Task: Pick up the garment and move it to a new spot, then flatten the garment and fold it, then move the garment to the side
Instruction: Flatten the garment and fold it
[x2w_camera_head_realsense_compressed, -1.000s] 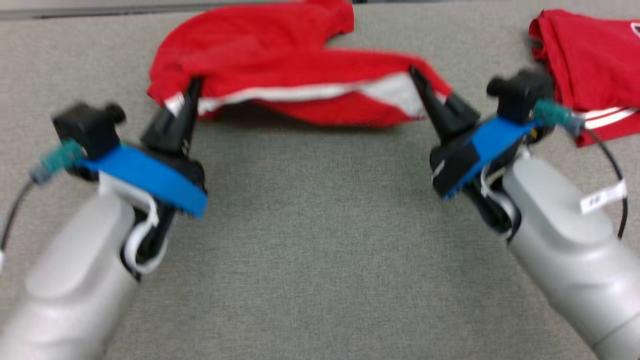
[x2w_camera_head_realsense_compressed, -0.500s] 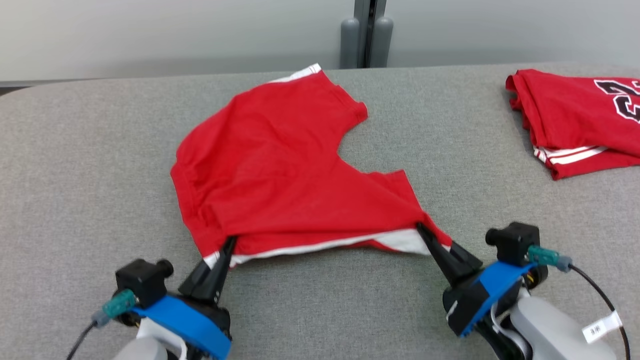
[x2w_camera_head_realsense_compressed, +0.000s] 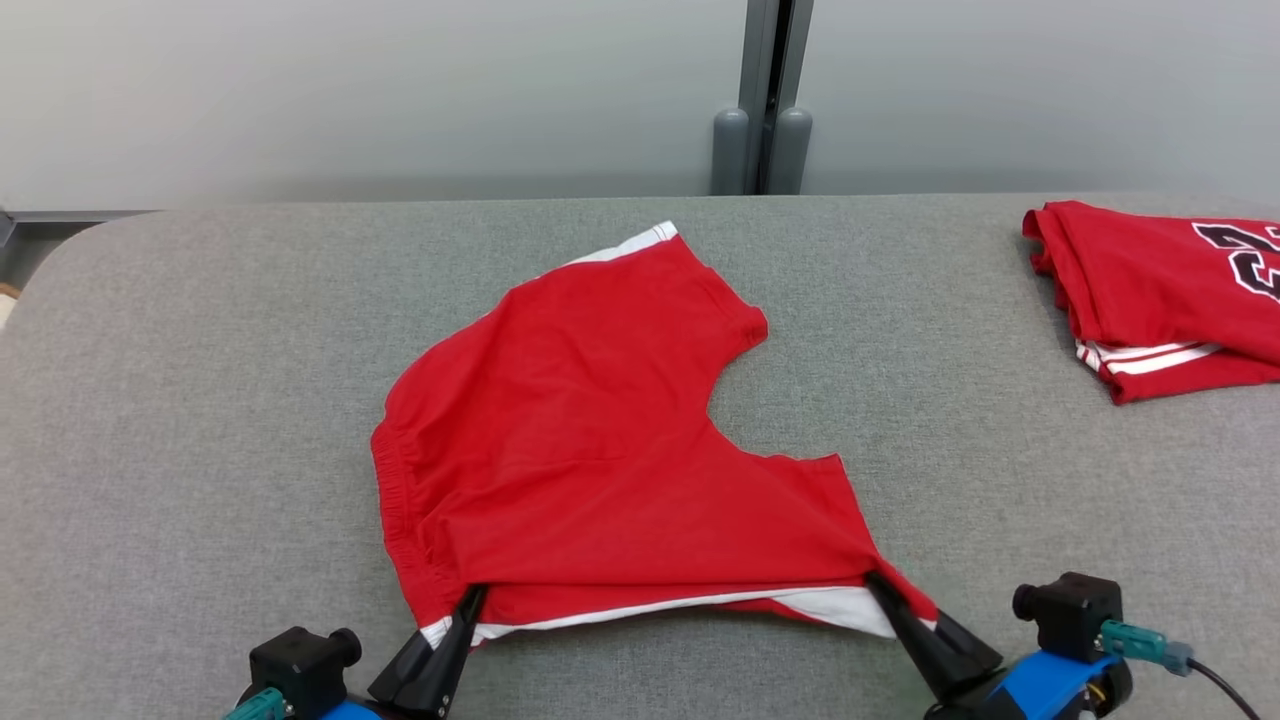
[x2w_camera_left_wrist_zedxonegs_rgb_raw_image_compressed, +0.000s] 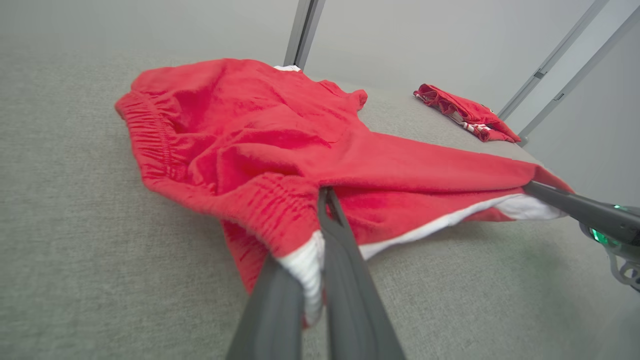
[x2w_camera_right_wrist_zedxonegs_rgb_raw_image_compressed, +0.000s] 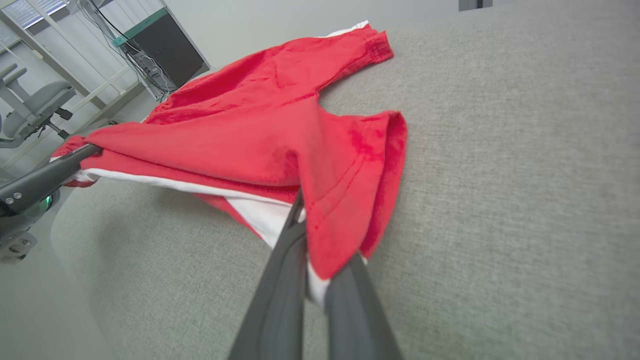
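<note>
Grey fabric covers the table (x2w_camera_head_realsense_compressed: 200, 400), with a pale wall behind. At its middle lie red shorts (x2w_camera_head_realsense_compressed: 590, 450), their near edge held up. The left gripper (x2w_camera_head_realsense_compressed: 469, 598) is clamped on the waistband corner and the right gripper (x2w_camera_head_realsense_compressed: 874, 583) on the leg hem. A folded red shirt (x2w_camera_head_realsense_compressed: 1160, 290) sits far right.

A grey, fabric-covered table (x2w_camera_head_realsense_compressed: 200, 400) is stretching across the room, its far-left corner rounding off. Behind it a pale wall (x2w_camera_head_realsense_compressed: 350, 90) is standing, with a dark vertical post (x2w_camera_head_realsense_compressed: 765, 90) splitting it and two grey cylinders (x2w_camera_head_realsense_compressed: 730, 150) flanking the post's foot. Off to one side, a grey office chair (x2w_camera_right_wrist_zedxonegs_rgb_raw_image_compressed: 37, 105) and a dark cabinet (x2w_camera_right_wrist_zedxonegs_rgb_raw_image_compressed: 167, 47) are sitting on a pale floor (x2w_camera_right_wrist_zedxonegs_rgb_raw_image_compressed: 30, 310) — cables (x2w_camera_right_wrist_zedxonegs_rgb_raw_image_compressed: 150, 75) tangling beside the cabinet, soft even light falling throughout.
</note>
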